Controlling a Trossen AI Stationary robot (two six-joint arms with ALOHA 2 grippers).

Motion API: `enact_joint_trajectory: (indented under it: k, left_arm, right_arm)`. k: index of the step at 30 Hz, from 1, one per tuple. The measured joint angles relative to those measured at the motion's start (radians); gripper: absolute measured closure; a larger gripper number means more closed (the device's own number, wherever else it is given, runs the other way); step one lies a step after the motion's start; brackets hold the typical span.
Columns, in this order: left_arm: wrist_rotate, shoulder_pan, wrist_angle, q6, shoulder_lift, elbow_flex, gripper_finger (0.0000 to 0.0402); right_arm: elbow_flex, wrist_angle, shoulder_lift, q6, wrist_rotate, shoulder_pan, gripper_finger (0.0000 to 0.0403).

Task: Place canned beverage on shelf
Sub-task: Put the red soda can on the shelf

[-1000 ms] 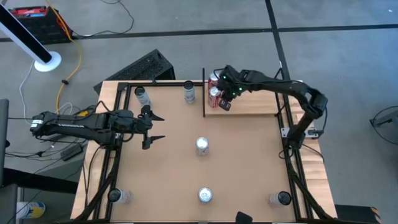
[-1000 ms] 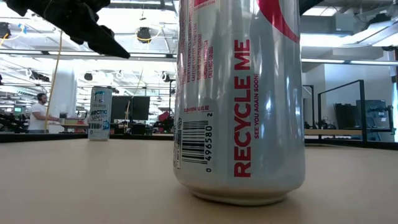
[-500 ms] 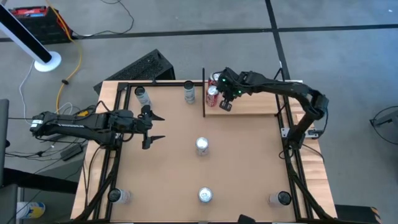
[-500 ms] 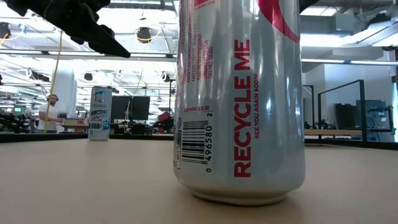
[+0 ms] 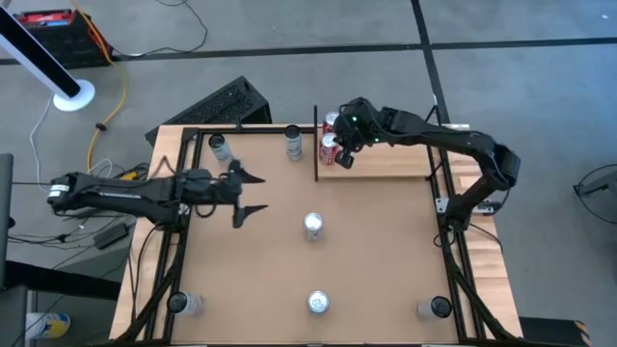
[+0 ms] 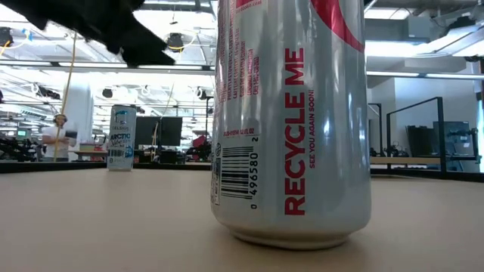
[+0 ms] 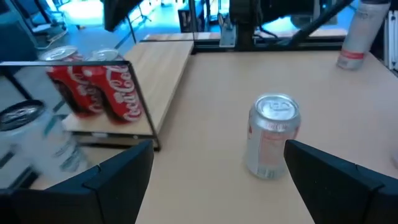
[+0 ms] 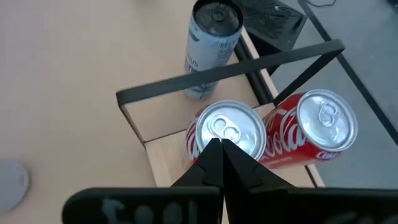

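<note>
Two red cola cans [image 5: 330,146] [image 8: 227,132] stand upright side by side on the pale wooden shelf [image 5: 386,164], next to its black upright bar [image 5: 315,145]. They also show in the left wrist view [image 7: 99,90]. My right gripper [image 8: 221,146] is shut and empty, its tips over the top of the nearer red can; it also shows in the high view [image 5: 341,157]. My left gripper [image 5: 251,194] is open and empty over the table's left middle. Its fingers [image 7: 118,177] point toward a silver can [image 7: 270,143] standing at the table's centre [image 5: 313,226]. My right gripper's shut fingertips [image 8: 214,155] stand over the rim of the nearer red can's top [image 8: 231,127], coming from above at a slant. I cannot tell whether they touch it. The can stands upright on the shelf.
A white-and-blue can [image 5: 293,143] [image 8: 211,46] stands just left of the shelf's bar, and another can [image 5: 220,147] at the far left. A silver can with red print [image 5: 318,302] [image 6: 291,121] stands near the front edge, and cans [image 5: 183,304] [image 5: 432,306] at both near corners.
My left gripper has moved toward the table's right, nearer the silver can at the centre, staying open. My right arm has shifted a little toward the far edge over the red cans, and the nearer can has shifted a little toward the shelf's black bar.
</note>
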Motion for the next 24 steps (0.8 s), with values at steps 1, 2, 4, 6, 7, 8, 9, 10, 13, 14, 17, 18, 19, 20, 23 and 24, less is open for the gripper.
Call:
enact_joint_trajectory:
  k: [1, 2, 4, 6, 7, 8, 9, 10, 13, 14, 17, 18, 19, 20, 23, 24]
  left_arm:
    - [0.000, 0.004, 0.042, 0.005, 0.034, -0.013, 0.0056]
    - [-0.003, 0.007, 0.080, 0.011, 0.066, -0.026, 0.0058]
    - [-0.001, 0.025, 0.188, 0.013, 0.143, -0.038, 0.0068]
    - [0.002, 0.038, 0.283, 0.022, 0.228, -0.037, 0.0088]
    - [-0.003, 0.044, 0.324, 0.036, 0.272, -0.037, 0.0104]
    - [-0.017, 0.053, 0.368, 0.057, 0.308, -0.035, 0.0122]
    - [-0.034, 0.066, 0.407, 0.082, 0.339, -0.028, 0.0145]
    - [-0.052, 0.086, 0.448, 0.101, 0.367, -0.021, 0.0171]
    - [-0.043, 0.170, 0.555, 0.117, 0.460, 0.000, 0.0266]
    - [-0.027, 0.200, 0.586, 0.102, 0.495, 0.003, 0.0301]
    - [0.037, 0.286, 0.722, 0.032, 0.604, 0.017, 0.0383]
    - [0.068, 0.312, 0.769, 0.009, 0.640, 0.023, 0.0388]
    - [0.098, 0.333, 0.804, -0.015, 0.675, 0.029, 0.0391]
    - [0.126, 0.348, 0.830, -0.036, 0.710, 0.038, 0.0395]
    - [0.155, 0.367, 0.882, -0.070, 0.805, 0.083, 0.0400]
    - [0.155, 0.368, 0.890, -0.075, 0.831, 0.104, 0.0401]
  right_arm:
    - [0.000, -0.003, -0.005, 0.000, 0.000, 0.004, 0.0385]
    - [0.000, -0.014, -0.014, 0.001, 0.000, 0.009, 0.0385]
    - [0.000, -0.037, -0.031, 0.009, 0.000, 0.022, 0.0385]
    - [0.000, -0.069, -0.053, 0.014, 0.000, 0.036, 0.0384]
    - [0.000, -0.076, -0.061, 0.014, 0.000, 0.043, 0.0384]
    - [0.001, -0.079, -0.070, 0.015, 0.000, 0.049, 0.0383]
    - [0.001, -0.086, -0.077, 0.022, 0.001, 0.055, 0.0383]
    - [0.001, -0.098, -0.083, 0.028, 0.001, 0.061, 0.0384]
    - [0.001, -0.113, -0.100, 0.029, 0.003, 0.079, 0.0383]
    - [0.001, -0.121, -0.105, 0.029, 0.003, 0.082, 0.0383]
    - [0.001, -0.124, -0.119, 0.029, 0.003, 0.089, 0.0383]
    - [0.001, -0.124, -0.122, 0.029, 0.003, 0.091, 0.0383]
    - [0.001, -0.124, -0.125, 0.029, 0.003, 0.091, 0.0383]
    - [0.001, -0.124, -0.128, 0.029, 0.003, 0.090, 0.0383]
    - [0.001, -0.123, -0.132, 0.026, 0.003, 0.090, 0.0383]
    - [0.001, -0.123, -0.132, 0.024, 0.004, 0.089, 0.0383]
